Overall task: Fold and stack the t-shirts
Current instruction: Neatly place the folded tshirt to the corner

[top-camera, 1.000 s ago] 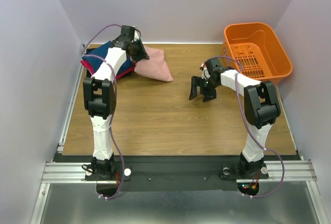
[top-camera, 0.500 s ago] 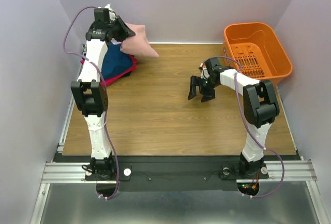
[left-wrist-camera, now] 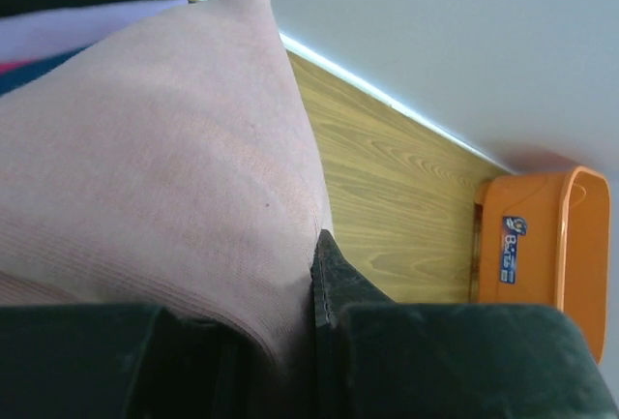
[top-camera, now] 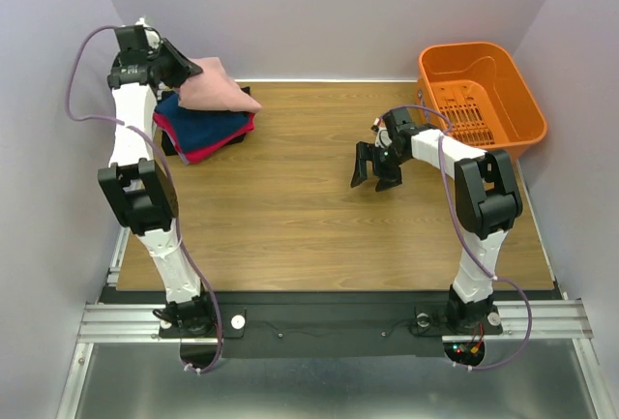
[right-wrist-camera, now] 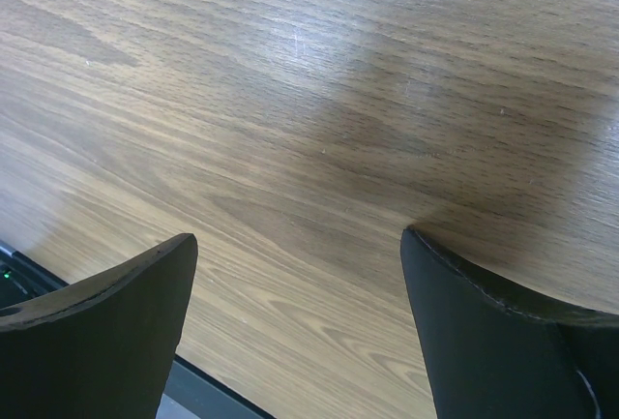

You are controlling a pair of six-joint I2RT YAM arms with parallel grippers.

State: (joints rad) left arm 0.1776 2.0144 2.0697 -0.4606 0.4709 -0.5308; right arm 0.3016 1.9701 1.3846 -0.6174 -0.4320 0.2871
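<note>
As seen from above, catches the left gripper pinching a folded dusty-pink t-shirt over the stack.
Starts nearest with both arm bases bolted at the table's near edge. Finds the right gripper farther in, right of centre, low over the wood, its fingers spread wide with only plank grain between them. Reaches the far-left corner next: left arm raised high, fingers closed on one end of the pink tee, cloth bulging out past the tips. Places that tee above the navy-blue t-shirt, itself lying on the magenta t-shirt; contact between pink and navy not clear. Ends at the orange plastic basket in the far-right corner, well apart from the shirts.
</note>
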